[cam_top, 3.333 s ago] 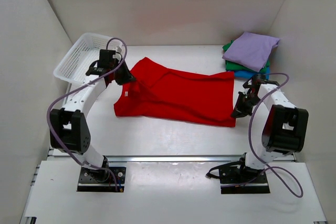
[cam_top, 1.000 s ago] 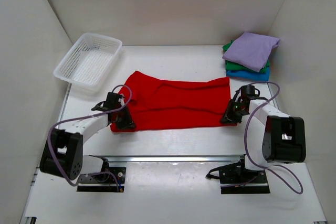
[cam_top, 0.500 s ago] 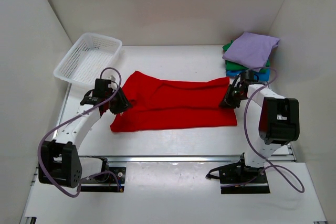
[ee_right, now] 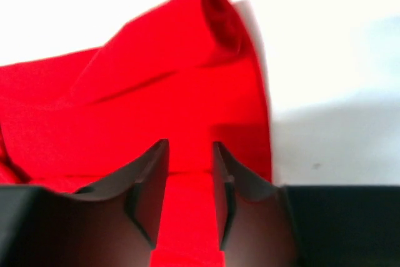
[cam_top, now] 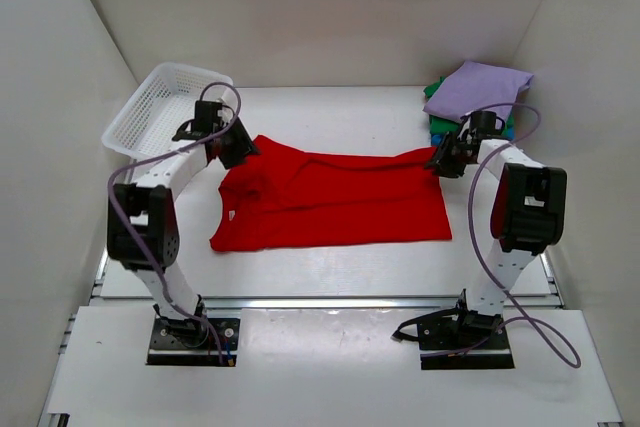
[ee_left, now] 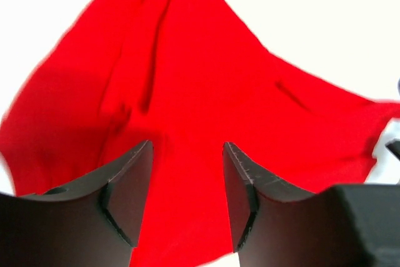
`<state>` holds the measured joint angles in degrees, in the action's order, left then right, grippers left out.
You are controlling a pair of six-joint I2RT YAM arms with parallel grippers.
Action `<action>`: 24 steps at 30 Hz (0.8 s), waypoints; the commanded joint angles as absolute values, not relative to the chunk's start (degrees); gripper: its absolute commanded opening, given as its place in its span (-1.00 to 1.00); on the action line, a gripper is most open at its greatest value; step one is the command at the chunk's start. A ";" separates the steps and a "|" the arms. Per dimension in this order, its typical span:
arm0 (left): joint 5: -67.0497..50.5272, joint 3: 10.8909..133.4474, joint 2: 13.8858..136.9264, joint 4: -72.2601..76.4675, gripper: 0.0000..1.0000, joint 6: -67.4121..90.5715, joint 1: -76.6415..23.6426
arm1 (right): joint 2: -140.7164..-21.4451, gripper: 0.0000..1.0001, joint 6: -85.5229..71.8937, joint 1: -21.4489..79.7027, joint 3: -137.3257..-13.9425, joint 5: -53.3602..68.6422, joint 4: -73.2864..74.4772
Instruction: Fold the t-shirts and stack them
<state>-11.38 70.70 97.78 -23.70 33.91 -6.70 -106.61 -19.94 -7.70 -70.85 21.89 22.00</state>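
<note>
Two grippers stand at opposite ends of the red shirt's far edge.

Top view: the red shirt [cam_top: 340,202] lies flat, its long axis running from the left gripper [cam_top: 236,143] straight across to the right gripper [cam_top: 443,160]. Each arm is nearest its own end, and most of the cloth lies on the base side of both. The folded stack, with the lavender shirt [cam_top: 482,90] on top, sits just beyond the right gripper. The white basket [cam_top: 128,129] lies just outside the left one.

Left wrist view: the left gripper [ee_left: 187,148] has its jaws apart with nothing pinched. The red shirt [ee_left: 187,73] spreads beneath and ahead of them.

Right wrist view: the right gripper [ee_right: 190,145] shows only a narrow gap, filled with red. I cannot tell whether the cloth is pinched or merely underneath. The red shirt [ee_right: 156,92] has a rolled corner just ahead of the fingertips.

The next fold likely runs along the long axis, so the far edge would be carried toward the base side by both grippers.
</note>
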 commanded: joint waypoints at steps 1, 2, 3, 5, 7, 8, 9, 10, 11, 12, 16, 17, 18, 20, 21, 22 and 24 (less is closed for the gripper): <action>-9.23 77.68 103.77 -23.47 0.20 33.58 -6.94 | -109.42 -0.25 -19.51 -8.00 -74.87 21.89 20.65; -8.71 79.17 106.15 -23.55 0.22 33.66 -6.86 | -110.90 -0.20 -19.42 -8.26 -76.01 21.28 21.26; -8.70 80.58 107.13 -23.73 0.22 33.58 -6.77 | -111.44 -0.12 -19.25 -8.09 -76.90 21.36 21.53; -8.27 82.26 110.12 -23.30 0.21 33.84 -7.12 | -113.28 -0.03 -18.72 -8.09 -79.27 20.83 22.15; -8.18 83.67 113.36 -22.42 0.21 34.19 -7.21 | -114.43 -0.01 -18.54 -7.91 -80.68 19.87 23.11; -8.26 84.72 114.68 -21.98 0.22 34.19 -7.29 | -114.69 -0.01 -18.46 -7.48 -81.38 19.08 22.59; -7.65 84.73 115.22 -22.06 0.22 34.28 -7.03 | -114.96 -0.01 -18.54 -7.64 -81.82 18.72 22.76; -7.65 85.94 116.44 -21.45 0.22 34.28 -7.47 | -115.66 -0.02 -18.20 -7.91 -81.91 18.55 22.42; -7.39 86.91 117.85 -21.88 0.21 33.76 -7.47 | -115.58 0.00 -18.80 -7.74 -82.26 18.11 22.85; -7.73 87.45 118.47 -22.06 0.20 34.19 -7.56 | -116.36 -0.01 -18.46 -7.91 -82.70 18.02 22.76; -8.69 90.52 122.16 -21.36 -0.16 34.71 -7.38 | -117.51 -0.02 -18.37 -8.44 -84.64 17.49 22.24; -9.31 90.79 122.43 -21.44 -0.47 34.28 -7.64 | -117.86 -0.04 -18.54 -8.52 -84.20 18.01 21.71; -9.49 91.23 122.52 -21.36 -0.57 34.45 -7.73 | -117.95 -0.06 -18.81 -8.61 -84.63 18.02 21.54; -9.50 91.32 122.52 -20.92 -0.78 34.11 -7.65 | -118.12 -0.14 -19.33 -8.61 -84.72 18.19 20.48; -9.84 91.49 122.17 -20.40 -0.78 34.45 -7.91 | -118.65 -0.17 -19.25 -8.70 -85.34 18.54 20.83; -10.10 91.41 121.65 -19.96 -0.75 34.45 -7.48 | -118.74 -0.23 -19.25 -8.44 -85.52 18.54 20.48; -11.07 91.32 121.11 -19.78 -0.73 34.89 -7.65 | -118.83 -0.40 -19.51 -8.53 -86.04 18.54 20.92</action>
